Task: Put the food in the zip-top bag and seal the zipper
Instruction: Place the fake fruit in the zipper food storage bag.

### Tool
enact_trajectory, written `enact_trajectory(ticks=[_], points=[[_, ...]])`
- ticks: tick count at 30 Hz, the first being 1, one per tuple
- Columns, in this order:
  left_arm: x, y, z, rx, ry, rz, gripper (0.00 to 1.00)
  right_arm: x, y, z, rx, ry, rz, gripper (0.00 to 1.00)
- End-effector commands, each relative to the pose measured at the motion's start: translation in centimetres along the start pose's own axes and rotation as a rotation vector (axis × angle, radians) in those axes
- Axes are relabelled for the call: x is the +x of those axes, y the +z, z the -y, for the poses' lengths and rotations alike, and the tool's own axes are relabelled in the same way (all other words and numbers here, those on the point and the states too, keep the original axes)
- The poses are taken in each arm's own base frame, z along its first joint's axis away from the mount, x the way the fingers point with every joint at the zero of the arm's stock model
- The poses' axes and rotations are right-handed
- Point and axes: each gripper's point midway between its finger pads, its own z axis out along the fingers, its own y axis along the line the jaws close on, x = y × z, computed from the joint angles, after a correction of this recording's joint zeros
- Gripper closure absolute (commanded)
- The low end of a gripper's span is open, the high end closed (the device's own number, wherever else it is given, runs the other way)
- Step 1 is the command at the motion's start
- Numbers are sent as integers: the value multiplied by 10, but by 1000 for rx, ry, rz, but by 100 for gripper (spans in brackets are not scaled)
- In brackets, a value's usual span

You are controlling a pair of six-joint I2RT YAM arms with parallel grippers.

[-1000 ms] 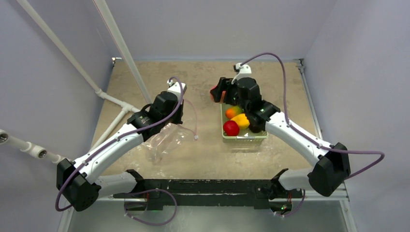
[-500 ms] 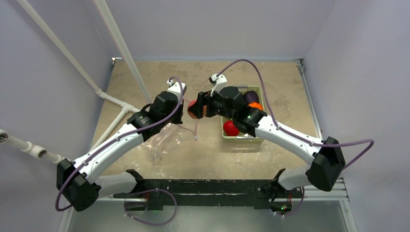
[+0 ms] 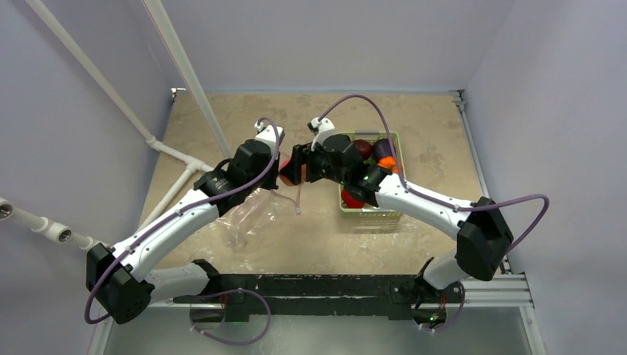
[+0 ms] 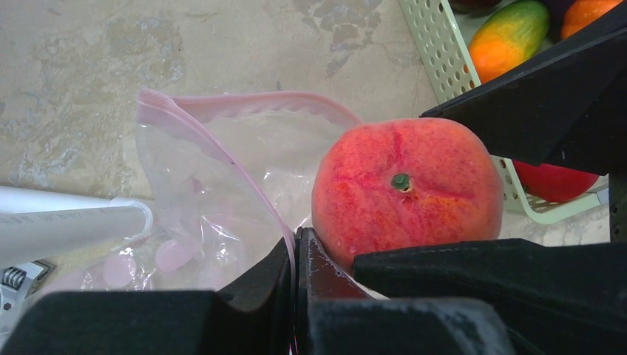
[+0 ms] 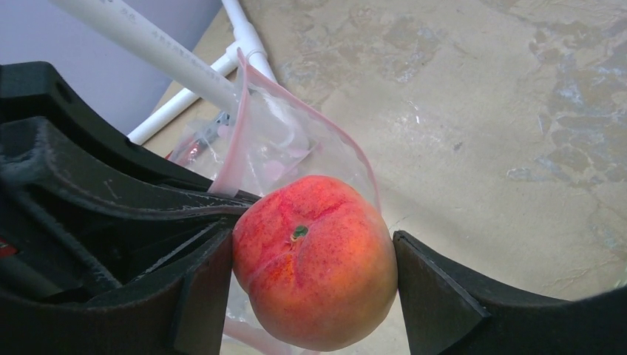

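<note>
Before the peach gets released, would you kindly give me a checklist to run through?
1. Grip on the peach by the right end effector: ok.
2. Hold of the left end effector on the zip-top bag rim: ok.
3. Bag mouth open, zipper strips apart: ok.
4. Whole peach over the opening, past the held rim: cannot tell.

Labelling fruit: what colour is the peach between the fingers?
The peach is red fading to orange, green stem dot; right wrist view shows best.
</note>
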Motion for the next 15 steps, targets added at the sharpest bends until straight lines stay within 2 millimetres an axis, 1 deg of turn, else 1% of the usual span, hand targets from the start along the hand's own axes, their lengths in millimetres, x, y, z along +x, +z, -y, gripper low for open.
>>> enact_trajectory(ticks=[1, 3, 6, 10, 15], points=[[-16, -8, 3, 26, -4, 66, 100, -18, 1, -14, -36, 17, 68, 46], [-17, -8, 4, 27, -4, 69, 100, -16, 2, -13, -34, 20, 67, 36], [-18, -10, 5, 38, -4, 75, 100, -15, 2, -13, -35, 20, 66, 24], [-21, -14, 9, 64, -6, 93, 100, -18, -1, -15, -39, 20, 73, 14], [-25, -18, 12, 86, -7, 113, 100, -28, -7, -19, -46, 21, 94, 6]])
